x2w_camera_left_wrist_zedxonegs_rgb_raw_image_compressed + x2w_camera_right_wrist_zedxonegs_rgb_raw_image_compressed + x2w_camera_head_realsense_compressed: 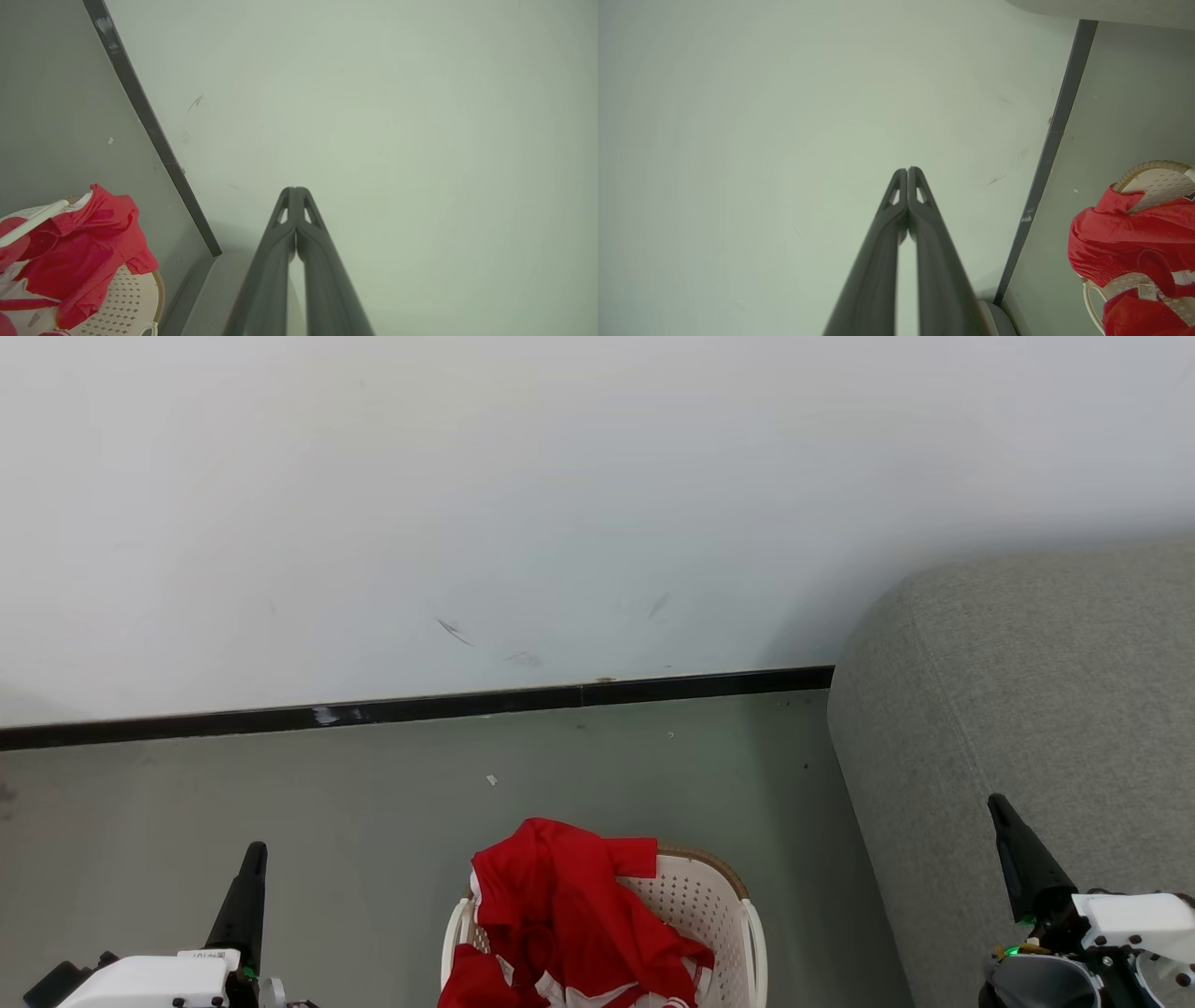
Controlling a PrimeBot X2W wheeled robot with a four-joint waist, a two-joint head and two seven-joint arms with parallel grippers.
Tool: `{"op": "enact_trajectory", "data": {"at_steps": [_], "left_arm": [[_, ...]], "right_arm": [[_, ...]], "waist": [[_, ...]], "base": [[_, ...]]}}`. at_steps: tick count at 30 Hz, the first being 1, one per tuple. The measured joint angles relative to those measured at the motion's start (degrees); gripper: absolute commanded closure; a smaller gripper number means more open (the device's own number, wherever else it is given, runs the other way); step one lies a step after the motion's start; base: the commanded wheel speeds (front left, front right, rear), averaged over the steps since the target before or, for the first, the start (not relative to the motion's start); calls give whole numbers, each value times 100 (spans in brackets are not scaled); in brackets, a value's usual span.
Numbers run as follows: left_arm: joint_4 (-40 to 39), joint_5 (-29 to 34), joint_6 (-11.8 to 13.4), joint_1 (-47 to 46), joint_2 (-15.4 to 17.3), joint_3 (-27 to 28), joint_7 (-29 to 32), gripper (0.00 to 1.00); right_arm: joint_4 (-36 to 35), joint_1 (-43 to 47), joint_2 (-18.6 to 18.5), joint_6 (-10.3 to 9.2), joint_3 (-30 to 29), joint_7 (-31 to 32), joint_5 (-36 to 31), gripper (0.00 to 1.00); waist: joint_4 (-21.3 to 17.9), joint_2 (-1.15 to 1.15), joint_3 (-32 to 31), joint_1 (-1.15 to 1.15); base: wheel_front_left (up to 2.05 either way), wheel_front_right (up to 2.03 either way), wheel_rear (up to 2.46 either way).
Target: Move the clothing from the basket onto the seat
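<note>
Red clothing (569, 915) with white trim lies heaped in the cream perforated basket (719, 905) on the floor at the bottom centre of the head view, draping over its far-left rim. The grey fabric seat (1036, 709) rises to the right of the basket. My left gripper (254, 855) is shut and empty at the lower left, well left of the basket. Over the seat's front part, my right gripper (999, 805) is shut and empty too. The left wrist view shows the clothing (88, 247), the basket (126, 303) and shut fingertips (295, 192). The right wrist view shows the clothing (1125, 238), the basket rim (1153, 167) and shut fingertips (907, 171).
A pale wall (560, 504) with a black skirting strip (420, 707) stands behind the basket. Grey-green floor (373, 803) spreads between the wall, the basket and the seat, with a few small specks on it.
</note>
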Motion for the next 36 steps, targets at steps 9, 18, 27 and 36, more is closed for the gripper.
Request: {"op": "enact_trajectory", "data": {"at_steps": [9, 18, 27, 36], "left_arm": [[269, -7, 1, 193, -138, -36, -2, 0], [324, -8, 2, 274, -194, -55, -54, 0], [244, -7, 1, 257, -186, -60, -163, 0], [130, 183, 0, 226, -157, -118, -316, 0]], "right_arm": [[235, 214, 153, -7, 21, 1, -2, 0], [203, 314, 208, -7, 38, -48, -3, 0], [7, 253, 218, -7, 63, -176, -66, 0], [-176, 235, 246, -7, 174, -256, -212, 0]], "waist": [[-1, 0, 1, 0], [-1, 0, 3, 0], [-4, 0, 8, 3], [-11, 0, 14, 29]], "base": [[0, 0, 0], [0, 0, 0], [0, 0, 0], [0, 0, 0]]}}
